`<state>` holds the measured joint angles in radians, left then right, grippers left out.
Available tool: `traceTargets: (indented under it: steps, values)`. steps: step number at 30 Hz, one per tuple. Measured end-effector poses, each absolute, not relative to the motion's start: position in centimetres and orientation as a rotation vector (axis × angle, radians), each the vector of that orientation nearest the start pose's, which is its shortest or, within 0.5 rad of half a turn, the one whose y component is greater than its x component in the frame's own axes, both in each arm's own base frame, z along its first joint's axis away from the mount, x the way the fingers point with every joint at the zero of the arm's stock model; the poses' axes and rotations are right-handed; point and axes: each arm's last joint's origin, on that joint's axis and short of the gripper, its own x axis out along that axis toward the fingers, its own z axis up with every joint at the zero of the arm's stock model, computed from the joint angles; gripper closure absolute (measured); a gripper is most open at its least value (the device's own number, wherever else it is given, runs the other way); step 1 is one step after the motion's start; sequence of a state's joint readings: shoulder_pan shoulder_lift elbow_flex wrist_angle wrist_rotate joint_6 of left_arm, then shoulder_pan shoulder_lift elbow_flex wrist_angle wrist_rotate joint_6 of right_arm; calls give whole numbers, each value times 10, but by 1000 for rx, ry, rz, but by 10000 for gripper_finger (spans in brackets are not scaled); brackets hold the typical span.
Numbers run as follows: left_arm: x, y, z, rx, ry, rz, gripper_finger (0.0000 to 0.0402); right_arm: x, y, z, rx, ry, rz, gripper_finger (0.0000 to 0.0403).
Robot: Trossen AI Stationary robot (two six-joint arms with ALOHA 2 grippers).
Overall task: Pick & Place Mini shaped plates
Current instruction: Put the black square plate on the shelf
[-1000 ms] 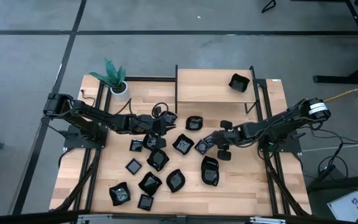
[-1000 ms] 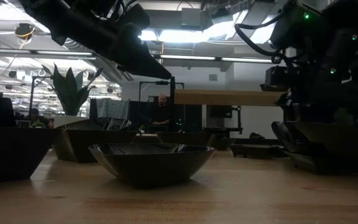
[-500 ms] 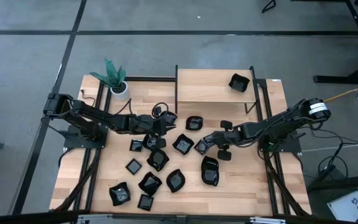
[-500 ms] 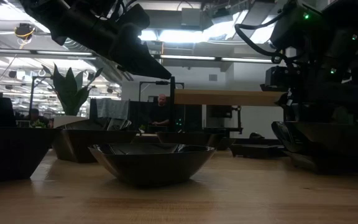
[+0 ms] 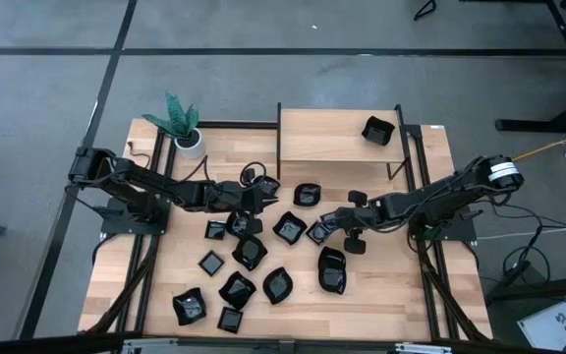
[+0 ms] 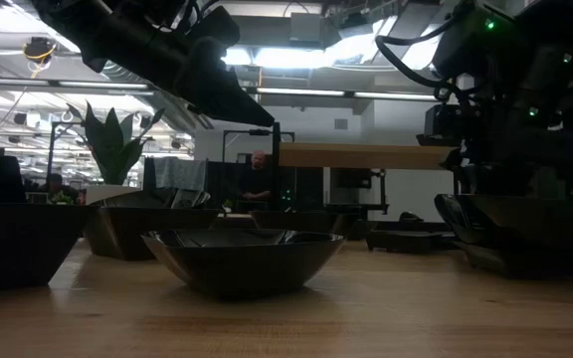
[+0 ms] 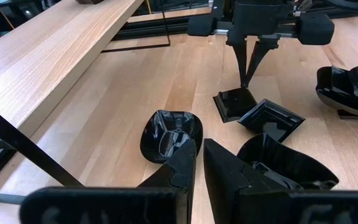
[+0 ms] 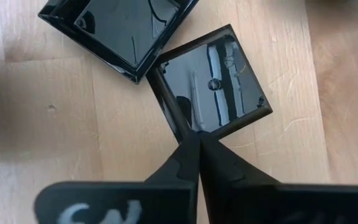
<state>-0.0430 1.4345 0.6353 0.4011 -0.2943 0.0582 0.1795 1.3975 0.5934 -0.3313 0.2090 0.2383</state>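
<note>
Our right pincer (image 8: 199, 135) pinches the small square plate's (image 8: 219, 84) rim, mid-frame, ready to lift; left pincer (image 7: 199, 163) waits nearly closed.

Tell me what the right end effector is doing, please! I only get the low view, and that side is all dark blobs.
Observer: The right end effector is shut on the rim of a small square plate, and that plate lies flat on the table.
Operator: Where's the other arm?
Observer: From above, the left end effector hovers over the plates at mid-table, facing the right one.
Operator: Is anything on top of the shelf? I only see its edge.
Observer: Yes, one black plate sits near the right end of the shelf.
</note>
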Motion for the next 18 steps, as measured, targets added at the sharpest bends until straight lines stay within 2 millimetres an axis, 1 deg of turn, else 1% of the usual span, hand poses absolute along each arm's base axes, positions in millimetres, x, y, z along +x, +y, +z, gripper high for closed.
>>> traceTargets:
  steps: [7, 10, 18]
  values:
    - [286, -4, 194, 124, 401, 236, 375, 226, 35, 142, -1, 1102, -152, 400]
    - [286, -4, 194, 137, 402, 234, 375, 226, 35, 142, -62, 1107, -114, 397]
    - [286, -4, 194, 141, 403, 235, 375, 225, 35, 141, -228, 1117, -22, 363]
